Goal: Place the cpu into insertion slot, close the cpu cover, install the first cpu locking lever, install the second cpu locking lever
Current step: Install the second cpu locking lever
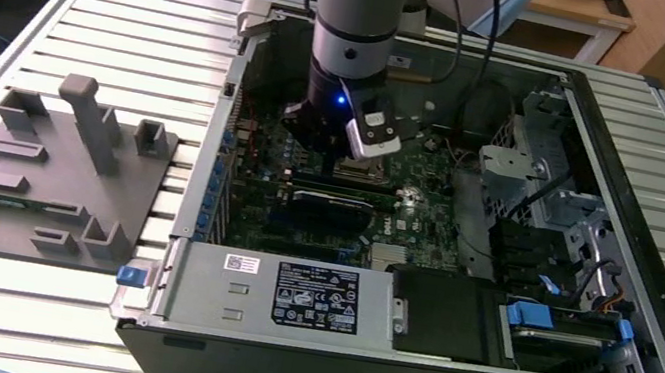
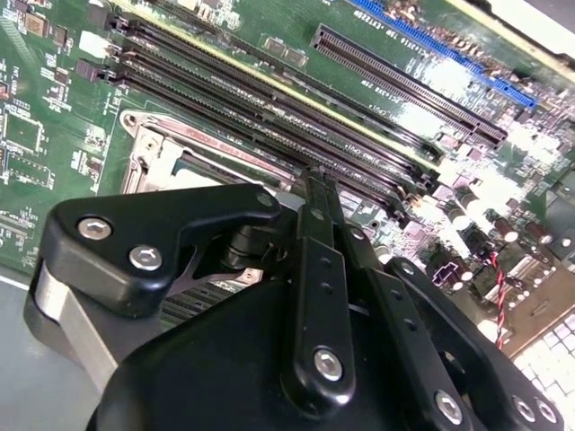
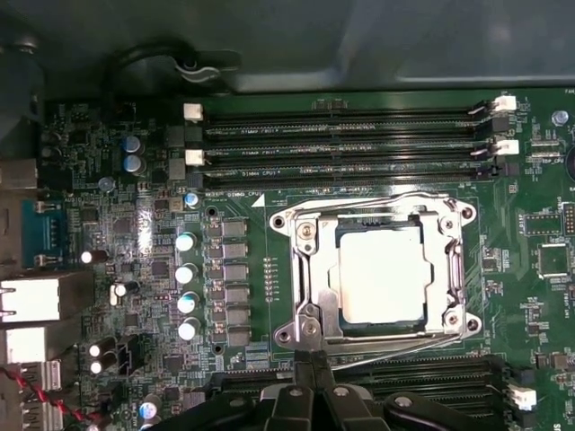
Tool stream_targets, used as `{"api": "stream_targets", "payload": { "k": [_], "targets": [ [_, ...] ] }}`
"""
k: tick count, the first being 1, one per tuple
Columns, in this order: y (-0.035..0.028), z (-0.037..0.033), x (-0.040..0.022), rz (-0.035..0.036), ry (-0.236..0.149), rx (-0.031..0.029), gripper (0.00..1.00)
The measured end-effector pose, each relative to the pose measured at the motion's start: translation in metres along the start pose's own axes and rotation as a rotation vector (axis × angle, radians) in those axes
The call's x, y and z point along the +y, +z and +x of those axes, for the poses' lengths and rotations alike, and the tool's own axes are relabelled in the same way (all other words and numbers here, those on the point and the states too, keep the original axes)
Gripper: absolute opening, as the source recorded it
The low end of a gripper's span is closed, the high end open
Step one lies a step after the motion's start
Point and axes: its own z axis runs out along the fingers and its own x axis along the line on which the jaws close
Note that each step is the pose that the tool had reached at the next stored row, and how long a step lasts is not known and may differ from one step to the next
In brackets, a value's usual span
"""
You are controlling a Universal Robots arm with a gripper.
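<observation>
Inside the open computer case (image 1: 581, 319) on the slatted surface (image 1: 132, 11), the gripper (image 1: 335, 152) hangs low over the green circuit board (image 3: 296, 117). By the first wrist view, the chip (image 3: 380, 274) lies seated in its socket (image 3: 377, 269), with the metal frame (image 3: 310, 269) apparently folded down around it and thin wire levers running along the sides. Long black memory slots (image 3: 346, 139) sit just beside the socket. The fingers (image 2: 316, 193) are pressed together.

Dim, soft light overall; glare whitens the board (image 2: 431, 117) beyond the claw (image 2: 316, 180), whose near black body is sharp.
</observation>
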Motion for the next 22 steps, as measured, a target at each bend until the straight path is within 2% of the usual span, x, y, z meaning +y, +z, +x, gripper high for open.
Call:
{"api": "stream_targets", "payload": {
  "k": [7,12,18,19,22],
  "targets": [
    [0.0030,0.0001,-0.0016,-0.0113,0.001,0.0007,0.11],
    [0.0038,0.0001,-0.0031,-0.0259,0.001,0.0017,0.11],
    [0.0048,0.0010,-0.0049,-0.0481,0.002,0.0031,0.11],
    [0.0056,0.0024,-0.0059,-0.0647,0.003,0.0041,0.11],
    [0.0066,0.0035,-0.0067,-0.0720,0.003,0.0047,0.11]
  ]
}}
